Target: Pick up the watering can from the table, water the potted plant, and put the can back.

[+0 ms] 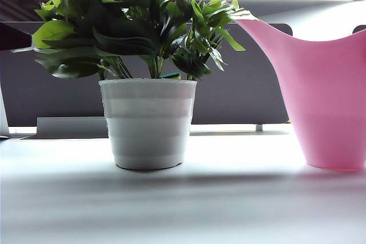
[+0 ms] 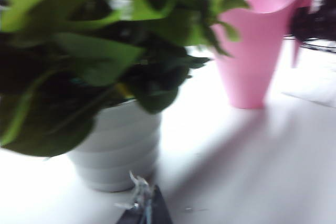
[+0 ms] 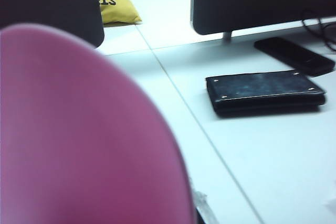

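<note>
Our right gripper shows only a fingertip at the bottom edge of its wrist view, where the pink watering can (image 3: 79, 129) fills the near frame, so we cannot tell whether it grips. Our left gripper (image 2: 143, 203) shows only as a blurred tip low by the potted plant (image 2: 105, 77); its state is unclear. The can stands upright on the white desk (image 1: 183, 210), beside the plant and apart from it. Beyond lie a black case (image 3: 265, 92) and a yellow cushion (image 3: 114, 4) with partial dark lettering.
</note>
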